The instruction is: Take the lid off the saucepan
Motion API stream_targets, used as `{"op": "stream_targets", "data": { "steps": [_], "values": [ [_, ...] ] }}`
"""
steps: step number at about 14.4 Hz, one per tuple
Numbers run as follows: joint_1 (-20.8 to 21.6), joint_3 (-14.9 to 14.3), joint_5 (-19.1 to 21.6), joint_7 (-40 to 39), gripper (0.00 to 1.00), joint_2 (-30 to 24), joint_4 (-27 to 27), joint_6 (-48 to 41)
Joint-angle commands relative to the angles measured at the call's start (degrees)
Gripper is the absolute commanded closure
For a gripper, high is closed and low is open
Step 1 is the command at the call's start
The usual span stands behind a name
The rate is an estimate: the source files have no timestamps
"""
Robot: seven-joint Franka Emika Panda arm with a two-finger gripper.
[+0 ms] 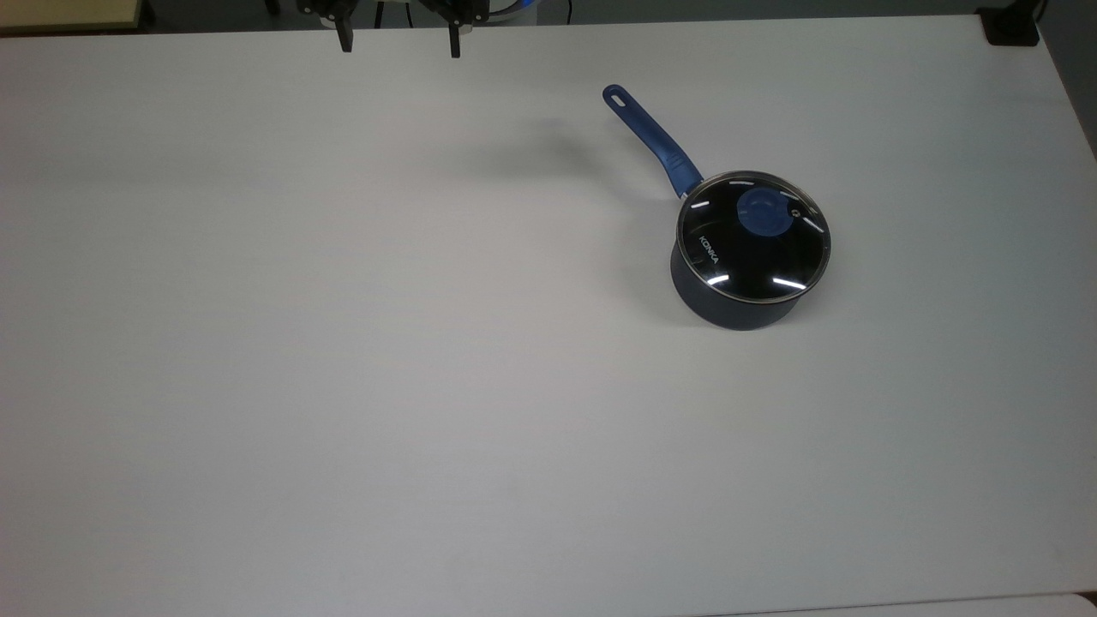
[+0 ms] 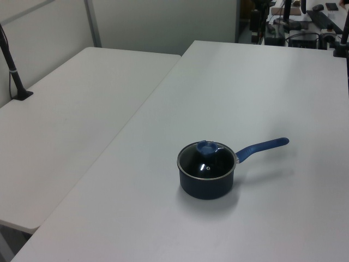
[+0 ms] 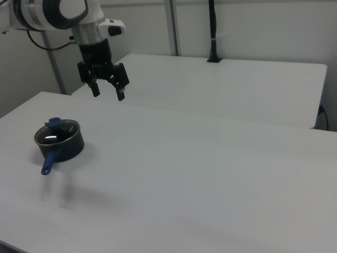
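A small dark navy saucepan [image 1: 737, 304] [image 2: 207, 185] [image 3: 71, 148] stands on the white table, right of centre in the top view. Its long blue handle [image 1: 650, 140] [image 2: 262, 147] [image 3: 50, 159] points up and to the top view's left. The clear glass lid [image 1: 754, 248] [image 2: 207, 161] [image 3: 55, 133] with a blue knob [image 1: 763, 210] [image 2: 205, 147] [image 3: 52, 123] sits on the pot. My gripper [image 1: 399, 43] [image 3: 108, 93] hangs open and empty at the table's far edge in the top view, well to the pan's left and high above the table.
The white table [image 1: 343, 343] is wide around the pan. A second white table [image 3: 237, 89] [image 2: 65, 125] adjoins it, with a black post [image 3: 212, 31] [image 2: 13, 71] clamped at its far edge. Equipment clutters a desk [image 2: 305, 27] beyond the table in the left view.
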Motion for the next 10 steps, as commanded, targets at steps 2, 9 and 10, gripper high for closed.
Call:
{"op": "stream_targets", "data": {
  "steps": [2, 9, 10],
  "values": [
    [0.15, -0.39, 0.92, 0.46, 0.0, -1.57, -2.42, 1.29],
    [0.42, -0.39, 0.92, 0.37, 0.0, -1.3, -2.42, 1.29],
    [0.59, -0.39, 0.92, 0.37, 0.0, -1.13, -2.34, 1.29]
  ]
}}
